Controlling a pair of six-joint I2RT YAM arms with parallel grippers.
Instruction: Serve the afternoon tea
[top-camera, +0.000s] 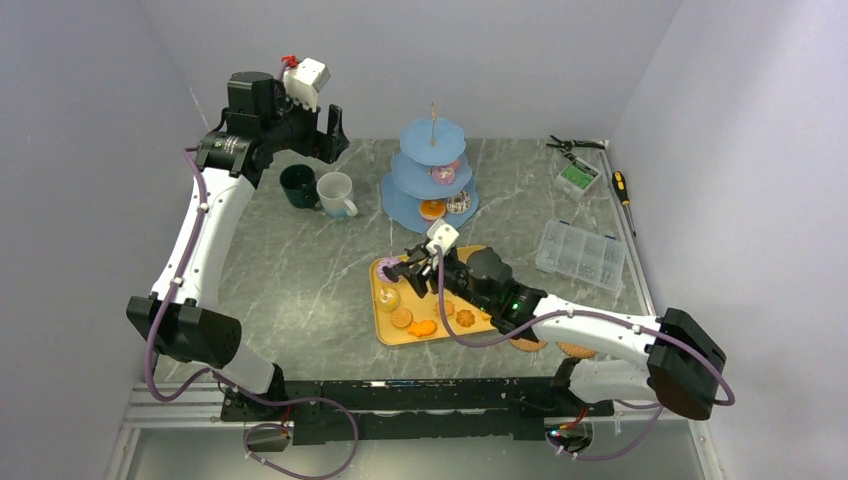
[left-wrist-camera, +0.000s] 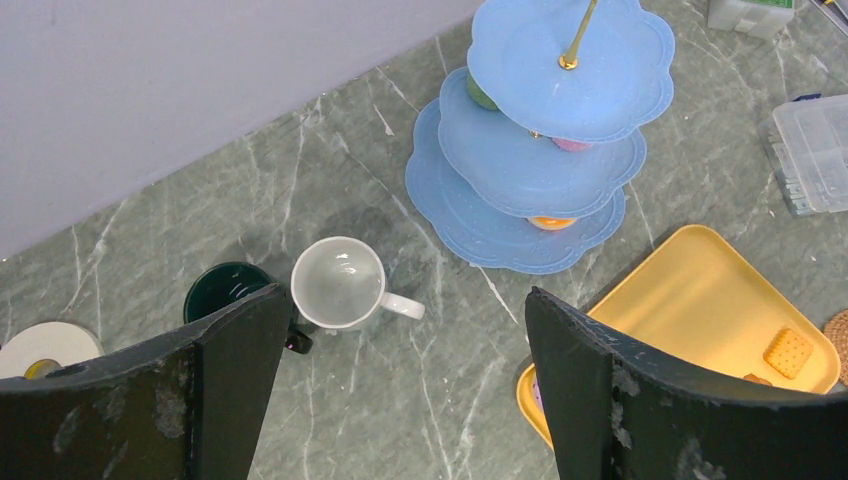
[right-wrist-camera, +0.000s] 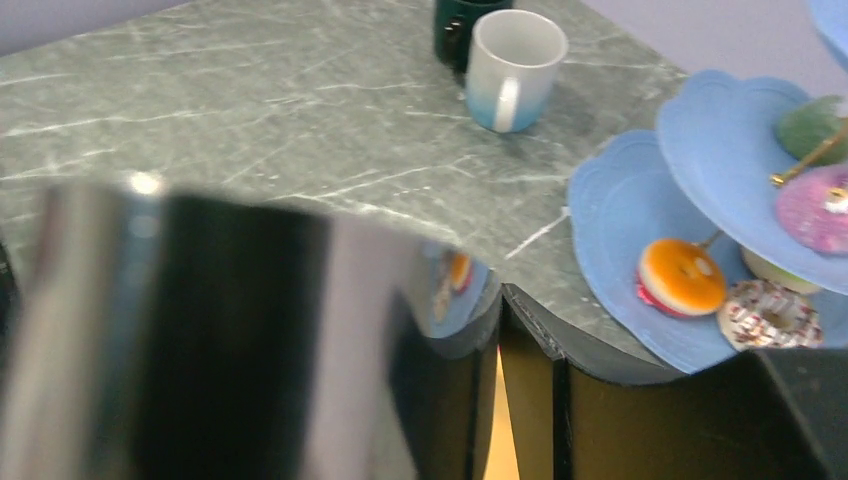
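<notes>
Left pincer (top-camera: 332, 135) wide open above white mug (top-camera: 335, 192), dark green mug (top-camera: 298, 186). Right pincer (top-camera: 412, 266) clamps shiny black tongs (right-wrist-camera: 230, 330) over flat yellow tray (left-wrist-camera: 700, 300), near light-blue three-tier stand (top-camera: 425, 140).

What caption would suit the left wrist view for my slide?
Open left gripper above a white mug and dark green mug, beside the light-blue three-tier stand and a yellow tray.

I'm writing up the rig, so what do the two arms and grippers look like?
Both the left arm and right arm have white link shells, black joint housings and a purple cable looping alongside. Each wrist carries a white camera box; the left one has a red part on top. The left gripper has flat black fingers, scuffed pale.
</notes>
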